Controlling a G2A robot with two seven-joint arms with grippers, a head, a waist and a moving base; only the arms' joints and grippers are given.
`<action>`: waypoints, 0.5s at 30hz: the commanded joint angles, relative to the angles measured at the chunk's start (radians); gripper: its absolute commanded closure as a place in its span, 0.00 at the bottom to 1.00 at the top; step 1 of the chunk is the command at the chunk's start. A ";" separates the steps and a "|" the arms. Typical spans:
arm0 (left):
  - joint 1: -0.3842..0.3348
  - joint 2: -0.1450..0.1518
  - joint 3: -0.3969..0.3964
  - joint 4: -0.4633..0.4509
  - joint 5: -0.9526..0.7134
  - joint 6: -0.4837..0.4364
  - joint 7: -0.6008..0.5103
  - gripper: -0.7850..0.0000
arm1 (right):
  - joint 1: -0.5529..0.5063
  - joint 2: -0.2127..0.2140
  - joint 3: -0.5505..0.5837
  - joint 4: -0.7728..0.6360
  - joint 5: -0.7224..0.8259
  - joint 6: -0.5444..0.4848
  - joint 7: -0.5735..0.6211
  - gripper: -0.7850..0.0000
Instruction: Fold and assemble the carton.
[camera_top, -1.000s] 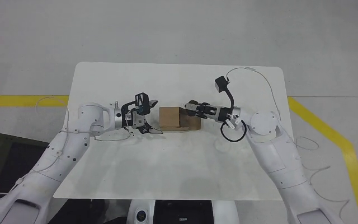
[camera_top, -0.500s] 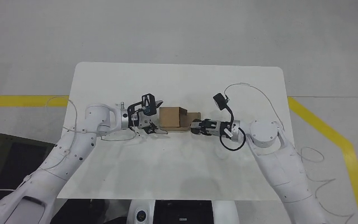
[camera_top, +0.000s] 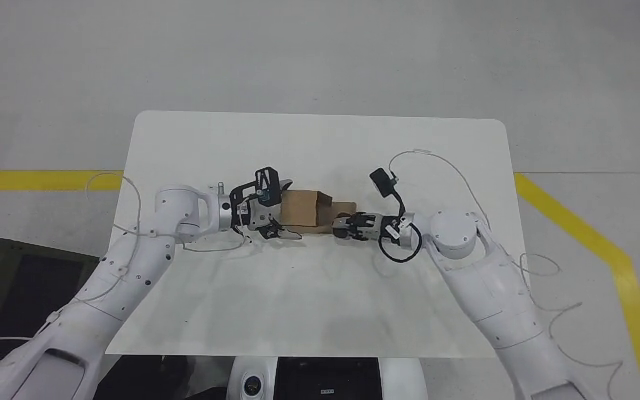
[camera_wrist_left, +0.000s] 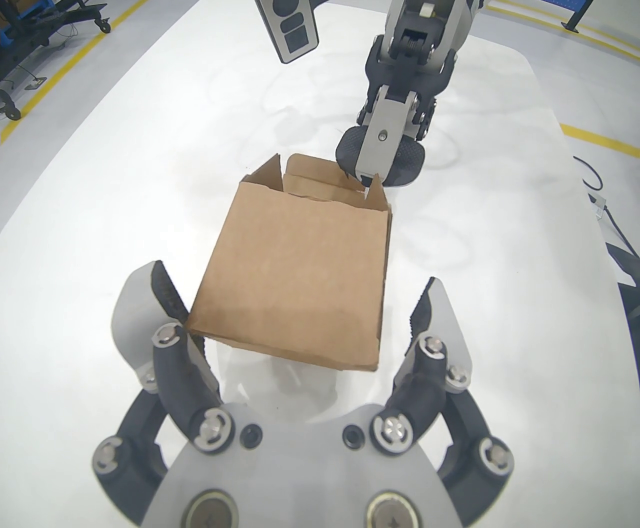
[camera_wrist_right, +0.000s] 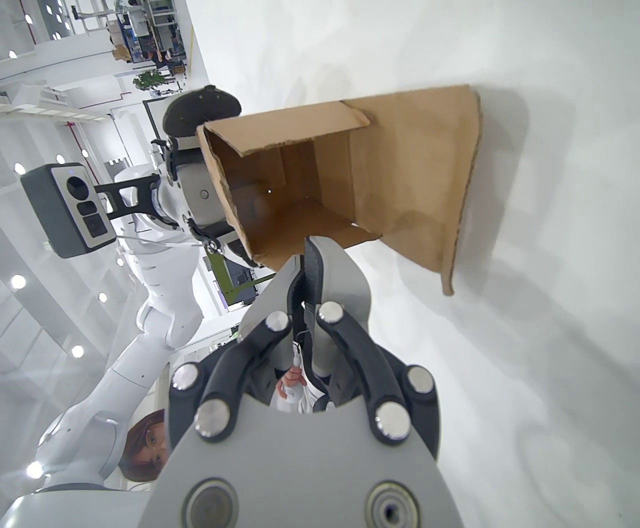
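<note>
1. The carton (camera_top: 303, 209) lies on its side about mid-table (camera_top: 200, 300), between the two grippers. Its body is already squared up. Seen from inside, the end away from the mouth looks closed, but I am not certain.
2. Orientation: the open mouth faces the right gripper (camera_wrist_right: 309, 252) and the opposite end faces the left gripper (camera_wrist_left: 295, 285). Counting the flap, the long axis runs gripper to gripper, flat on the table. From above, the body alone looks near square.
3. One large flap (camera_wrist_right: 420, 200) lies unfolded on the table, out from the mouth. The short side flaps at the mouth stand roughly in line with the carton walls.
4. Left gripper: the jaws are spread wide, straddling the carton's end away from the mouth. One pad (camera_wrist_left: 167, 292) touches a corner of that end. The other pad is just beside the carton, apart from it.
5. Right gripper: the jaws are pressed together with nothing seen between them. The tip is at the mouth's rim, touching a short side flap.
6. Step in hand (judgement): closing the mouth end, short flaps first.
7. Next move (judgement): push that short flap inward with the closed tip while the left gripper braces or closes on the body. Then bring the large flap up over the mouth. Unbraced, a light carton would likely slide.
</note>
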 joint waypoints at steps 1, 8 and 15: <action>0.001 -0.001 -0.002 0.001 -0.002 -0.002 -0.004 0.00 | 0.020 -0.005 -0.016 0.024 0.009 -0.011 -0.005 1.00; 0.005 -0.005 -0.008 0.001 -0.009 -0.011 -0.024 0.00 | 0.093 -0.026 -0.075 0.114 0.039 -0.053 -0.009 1.00; 0.011 -0.007 -0.015 -0.008 0.000 -0.013 -0.034 0.00 | 0.163 -0.052 -0.136 0.206 0.072 -0.095 -0.006 1.00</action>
